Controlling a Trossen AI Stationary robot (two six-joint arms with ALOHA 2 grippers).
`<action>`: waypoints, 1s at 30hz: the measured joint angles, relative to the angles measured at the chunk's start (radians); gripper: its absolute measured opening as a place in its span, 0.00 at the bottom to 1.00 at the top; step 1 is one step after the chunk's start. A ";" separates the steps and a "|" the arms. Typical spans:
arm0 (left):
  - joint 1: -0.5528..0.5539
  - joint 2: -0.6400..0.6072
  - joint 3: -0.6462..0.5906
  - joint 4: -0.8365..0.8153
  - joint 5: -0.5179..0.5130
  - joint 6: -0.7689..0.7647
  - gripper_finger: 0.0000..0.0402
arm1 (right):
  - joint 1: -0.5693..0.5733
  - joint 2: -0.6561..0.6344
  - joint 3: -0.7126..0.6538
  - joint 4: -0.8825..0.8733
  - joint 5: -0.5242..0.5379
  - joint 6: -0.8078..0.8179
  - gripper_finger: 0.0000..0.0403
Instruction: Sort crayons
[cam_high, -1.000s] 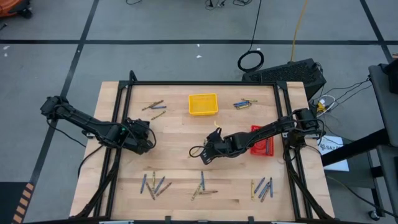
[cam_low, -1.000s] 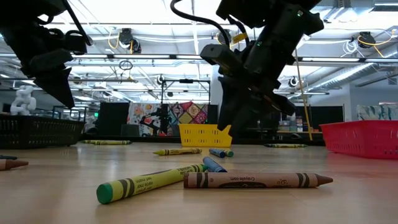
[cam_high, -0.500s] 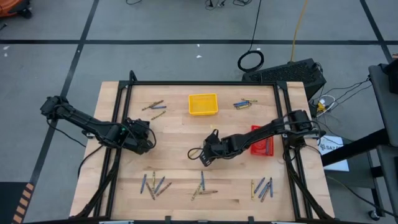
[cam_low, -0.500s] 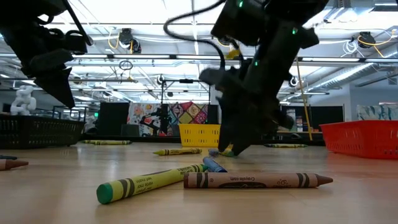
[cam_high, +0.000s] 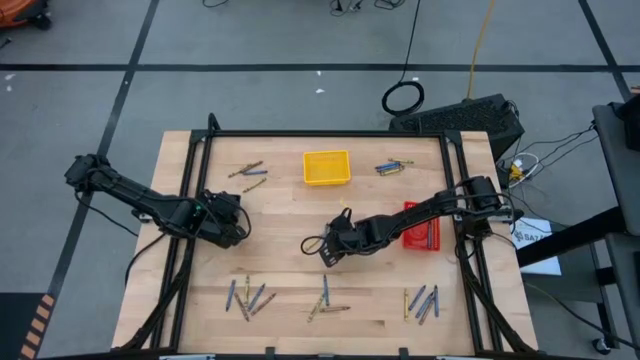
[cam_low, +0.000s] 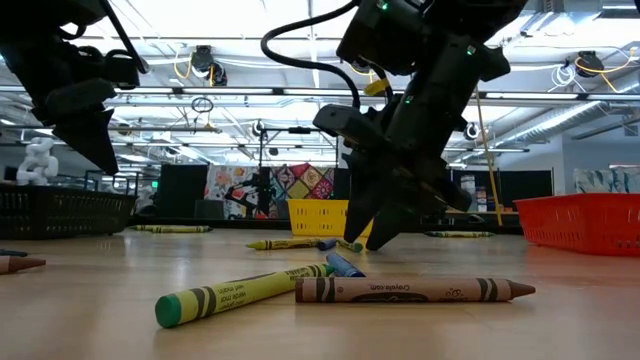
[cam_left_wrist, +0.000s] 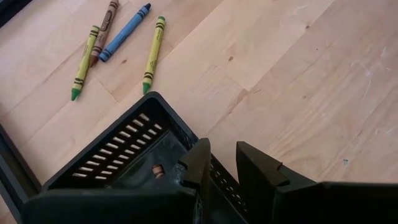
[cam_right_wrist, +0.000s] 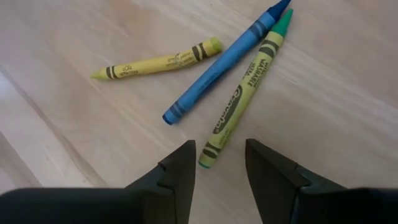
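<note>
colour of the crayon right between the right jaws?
Yellow-green crayon with black bands and a green tip; right wrist view shows it best.

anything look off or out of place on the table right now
Nothing looks damaged or spilled. Crayons lie loose in small clusters across the table, as expected mid-sort. The right gripper hovers open over three of them; the left gripper sits at the black tray.

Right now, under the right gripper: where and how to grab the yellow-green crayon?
Take the yellow-green crayon mid-barrel on its paper label, coming straight down with the jaws across its short axis. It lies flat on the table, and the right gripper hangs open at its blunt end. Mind the blue crayon, which nearly touches its tip.
</note>
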 joint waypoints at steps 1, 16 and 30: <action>0.000 0.000 0.000 0.000 0.000 0.000 0.19 | 0.000 0.000 0.000 -0.001 0.001 0.004 0.33; 0.000 0.000 0.000 0.000 0.000 -0.001 0.19 | -0.028 0.002 0.000 -0.063 -0.031 0.044 0.24; 0.000 0.000 0.000 0.000 0.000 0.022 0.19 | -0.029 0.004 -0.002 -0.126 -0.051 0.060 0.23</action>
